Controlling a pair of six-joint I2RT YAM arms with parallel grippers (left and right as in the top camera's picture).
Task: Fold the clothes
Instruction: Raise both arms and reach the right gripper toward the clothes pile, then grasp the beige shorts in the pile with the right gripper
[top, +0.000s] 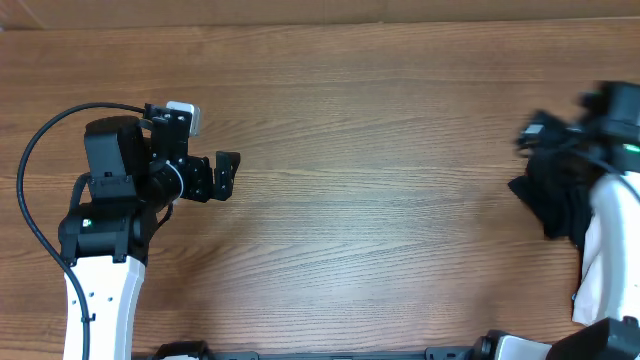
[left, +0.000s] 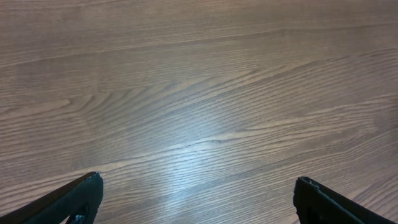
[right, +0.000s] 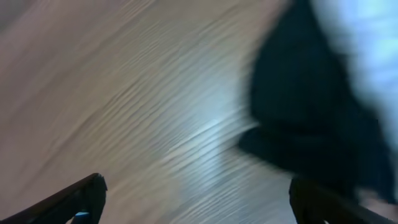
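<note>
Overhead: left hand (top: 228, 175) over bare wood tabletop (top: 380, 150), fingers spread wide, holding nothing. Right arm at far right edge beside a black garment (top: 555, 195). Right wrist view, blurred, adds the right hand (right: 196, 196) w/ fingers wide, nothing between, and a pale blue cloth (right: 367, 43) past the black garment. Khaki shorts not visible in any view. Tabletop centre is bare wood.
</note>
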